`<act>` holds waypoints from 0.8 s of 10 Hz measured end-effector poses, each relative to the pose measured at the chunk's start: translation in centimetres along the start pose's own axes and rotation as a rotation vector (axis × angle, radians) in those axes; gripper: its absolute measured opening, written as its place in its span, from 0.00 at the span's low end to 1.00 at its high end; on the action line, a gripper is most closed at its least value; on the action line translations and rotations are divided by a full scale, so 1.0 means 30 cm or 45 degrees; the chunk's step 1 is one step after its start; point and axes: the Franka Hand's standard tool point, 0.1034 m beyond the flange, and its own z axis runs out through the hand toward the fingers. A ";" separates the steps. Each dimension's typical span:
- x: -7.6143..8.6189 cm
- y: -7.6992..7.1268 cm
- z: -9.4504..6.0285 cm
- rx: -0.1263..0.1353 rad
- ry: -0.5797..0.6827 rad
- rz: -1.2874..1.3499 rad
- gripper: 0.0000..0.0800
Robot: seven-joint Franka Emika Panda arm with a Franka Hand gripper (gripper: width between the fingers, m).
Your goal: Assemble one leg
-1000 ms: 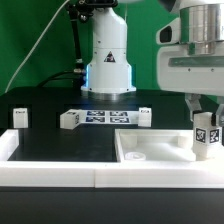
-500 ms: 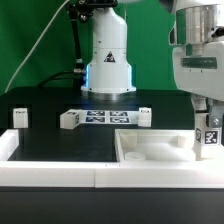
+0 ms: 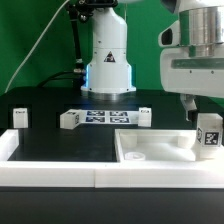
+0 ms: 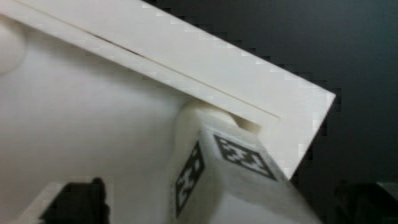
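A leg (image 3: 208,134), a short white post with a black-and-white tag, stands upright at the tabletop's corner on the exterior view's right. The tabletop (image 3: 150,148) is a large flat white square part lying on the black table. My gripper (image 3: 203,108) hangs just above the leg. In the wrist view the leg (image 4: 222,165) stands between my two dark fingers (image 4: 80,200), with a gap on each side, so the gripper (image 4: 231,205) is open. The leg's lower end sits against the tabletop's edge (image 4: 160,60).
Three more white legs lie on the table, one (image 3: 18,117) at the exterior view's left, one (image 3: 68,119) and one (image 3: 143,116) beside the marker board (image 3: 105,117). A white rim (image 3: 50,160) runs along the front. The robot base (image 3: 107,60) is behind.
My gripper opened a little above the leg. The leg shifted slightly toward the exterior view's right and now stands free of the fingers.
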 end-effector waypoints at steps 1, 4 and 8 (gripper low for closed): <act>0.000 -0.001 -0.003 -0.010 -0.006 -0.171 0.81; 0.012 -0.030 -0.026 -0.064 0.006 -0.736 0.81; 0.033 -0.019 -0.012 -0.108 0.012 -1.282 0.81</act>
